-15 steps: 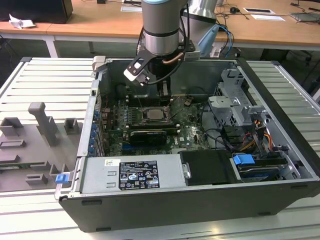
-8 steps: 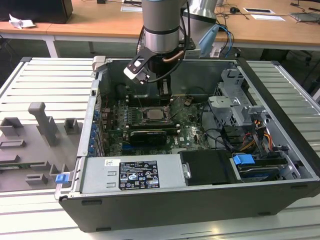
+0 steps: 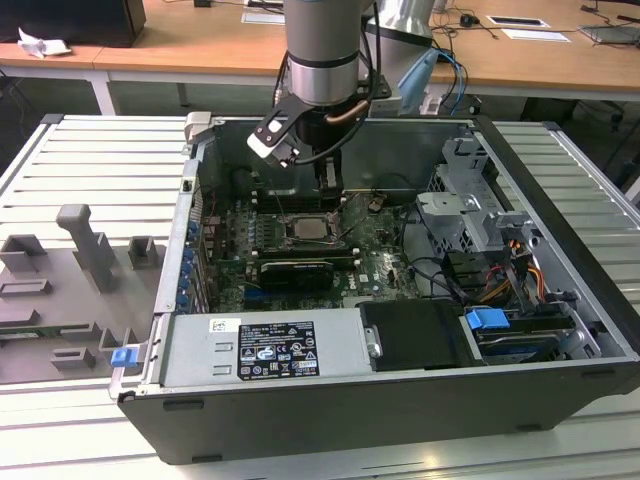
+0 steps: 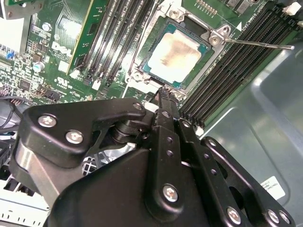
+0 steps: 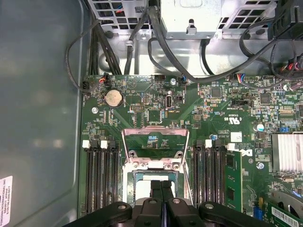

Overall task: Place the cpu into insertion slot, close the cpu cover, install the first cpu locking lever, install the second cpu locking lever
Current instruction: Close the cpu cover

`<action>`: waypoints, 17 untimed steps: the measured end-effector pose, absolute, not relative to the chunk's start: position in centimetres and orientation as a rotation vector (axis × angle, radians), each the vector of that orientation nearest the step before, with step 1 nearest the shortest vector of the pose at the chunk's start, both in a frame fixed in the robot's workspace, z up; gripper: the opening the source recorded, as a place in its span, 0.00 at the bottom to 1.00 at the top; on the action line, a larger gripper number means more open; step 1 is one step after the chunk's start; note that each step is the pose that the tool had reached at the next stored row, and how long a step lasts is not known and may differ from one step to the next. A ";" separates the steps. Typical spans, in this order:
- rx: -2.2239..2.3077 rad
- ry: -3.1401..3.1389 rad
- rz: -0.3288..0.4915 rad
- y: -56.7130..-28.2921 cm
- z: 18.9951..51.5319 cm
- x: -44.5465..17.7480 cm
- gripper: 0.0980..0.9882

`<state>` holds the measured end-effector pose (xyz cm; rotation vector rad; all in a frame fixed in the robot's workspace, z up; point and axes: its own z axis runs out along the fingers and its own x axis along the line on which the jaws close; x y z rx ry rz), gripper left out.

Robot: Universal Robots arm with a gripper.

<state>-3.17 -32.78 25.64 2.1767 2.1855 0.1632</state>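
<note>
A: Where is the cpu [image 4: 175,56]?

B: It lies flat in the insertion slot [image 4: 194,26], silvery top plate up, on the green board inside the open computer case [image 3: 300,430]. In the exterior view the case rests on a ribbed surface [image 3: 80,160], and the arm reaches down into it from above.

A: And the hand [image 4: 163,91]?

B: Its two black fingers [image 5: 156,196] are pressed together with no gap between them, and they have hold of nothing. In the second wrist view the tips sit just beside one corner of the slot, close to the chip's edge. I cannot tell whether they touch the metal there.

A: Is the cpu cover [image 5: 154,133] down?

B: No. In the first wrist view it stands tilted up from its hinge on the far side of the chip, and the green board shows through its square window. The fingers point at the chip on the near side of that hinge.

A: What about the levers?

B: A thin metal locking lever [image 4: 258,44] sticks out sideways over the memory slots [image 4: 227,64], not latched. In the first wrist view, thin rods run along both sides of the raised cover.

A: Anything beside the case?

B: A grey fixture [image 3: 90,250] with upright blocks lies on the exterior view's left.
</note>
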 end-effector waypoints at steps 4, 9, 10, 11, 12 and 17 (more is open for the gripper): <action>2.177 2.186 0.163 -32.8 25.8 -3.2 0.01; 2.177 2.186 0.163 -32.8 25.9 -3.2 0.01; 2.177 2.185 0.163 -32.8 25.9 -3.2 0.01; 2.177 2.186 0.163 -32.8 25.9 -3.2 0.01; 2.177 2.185 0.163 -32.8 25.9 -3.2 0.01; 2.177 2.185 0.163 -32.8 26.0 -3.2 0.01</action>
